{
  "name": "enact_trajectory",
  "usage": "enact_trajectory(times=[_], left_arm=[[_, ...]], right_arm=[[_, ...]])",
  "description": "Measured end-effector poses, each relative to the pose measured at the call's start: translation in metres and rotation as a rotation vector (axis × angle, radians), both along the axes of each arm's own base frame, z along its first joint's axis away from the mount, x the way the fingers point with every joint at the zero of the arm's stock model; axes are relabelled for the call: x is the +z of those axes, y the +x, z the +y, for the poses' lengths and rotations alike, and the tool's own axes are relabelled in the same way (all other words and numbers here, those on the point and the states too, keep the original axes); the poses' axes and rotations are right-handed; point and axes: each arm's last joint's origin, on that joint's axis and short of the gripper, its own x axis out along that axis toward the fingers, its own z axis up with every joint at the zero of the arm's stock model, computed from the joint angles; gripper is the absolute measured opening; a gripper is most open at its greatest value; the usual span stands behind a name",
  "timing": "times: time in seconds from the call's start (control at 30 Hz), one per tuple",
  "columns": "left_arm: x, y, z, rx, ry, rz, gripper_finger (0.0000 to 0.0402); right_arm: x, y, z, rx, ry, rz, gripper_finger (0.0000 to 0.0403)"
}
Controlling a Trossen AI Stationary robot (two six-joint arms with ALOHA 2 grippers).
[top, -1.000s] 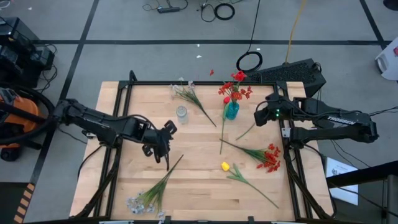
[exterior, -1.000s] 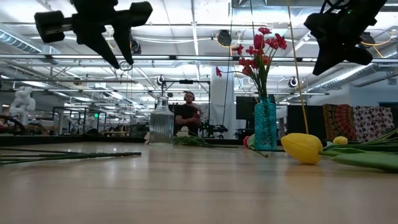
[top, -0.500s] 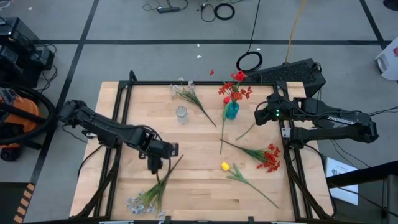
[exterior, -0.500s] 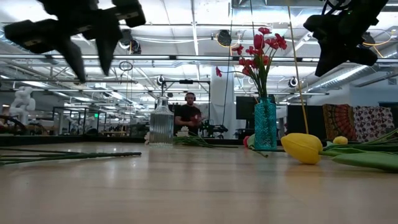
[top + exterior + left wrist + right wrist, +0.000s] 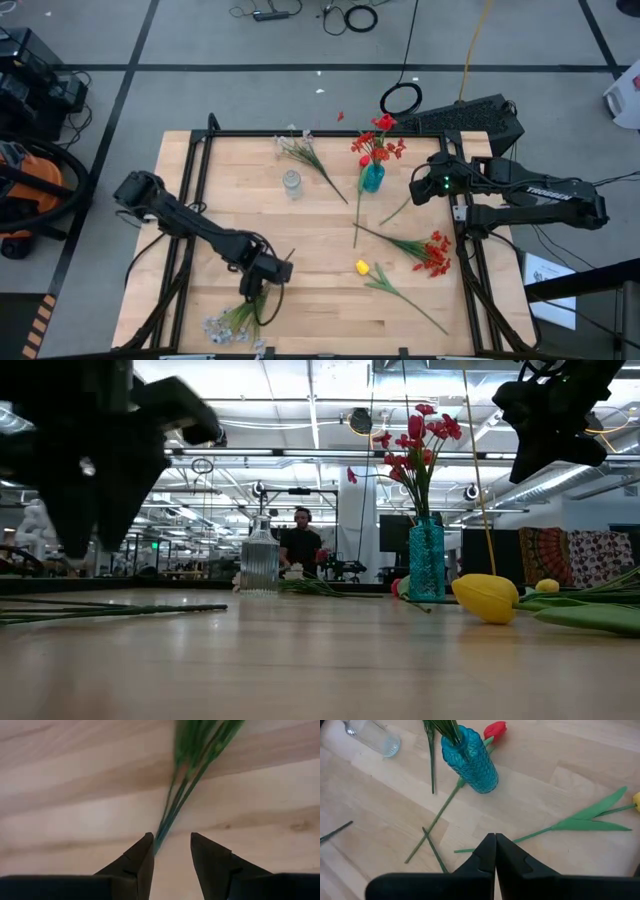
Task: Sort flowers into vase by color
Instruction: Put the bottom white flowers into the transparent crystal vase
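Note:
A pale wispy spray (image 5: 237, 318) lies flat on the table near its near left corner, its green stems (image 5: 186, 780) running toward the middle. My left gripper (image 5: 263, 283) hovers over those stems, pointing down. It is open, with a fingertip on either side of the stems' end (image 5: 171, 838), and I see no touch. The blue vase (image 5: 372, 178) stands at the far right with red flowers (image 5: 378, 140) in it. My right gripper (image 5: 415, 190) hangs shut (image 5: 495, 838) to the right of the blue vase, holding nothing.
A clear glass vase (image 5: 291, 183) stands at the far middle, with another pale spray (image 5: 305, 155) lying behind it. A red spray (image 5: 432, 252), a yellow tulip (image 5: 363, 267) and loose green stems (image 5: 357, 218) lie on the right half. A person stands in the room behind (image 5: 303, 540).
My left gripper has gone toward the table's near edge and down, rolling about its own axis, and now stands over the pale spray's stems. The flowers and my right gripper have kept still.

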Motion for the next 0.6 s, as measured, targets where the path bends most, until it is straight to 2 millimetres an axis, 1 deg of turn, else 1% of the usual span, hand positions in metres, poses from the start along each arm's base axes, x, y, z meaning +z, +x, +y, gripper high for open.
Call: enact_trajectory(times=[0.13,0.2,0.43,0.6], left_arm=[[-0.015,0.000,-0.008,-0.070,0.034,0.036,0.0134],[-0.019,0.002,-0.011,-0.088,0.050,0.028,0.0134],[-0.023,0.006,-0.014,-0.098,0.047,-0.002,0.0134],[-0.043,0.008,-0.016,-0.113,0.067,0.049,0.0134]], right_arm=[[0.000,0.000,0.001,0.013,0.003,-0.001,0.0000],[0.000,0.001,0.003,0.026,0.005,-0.001,0.0000],[0.000,0.002,0.007,0.047,-0.008,0.001,0.0000],[0.000,0.002,0.006,0.046,-0.009,0.000,0.0000]])
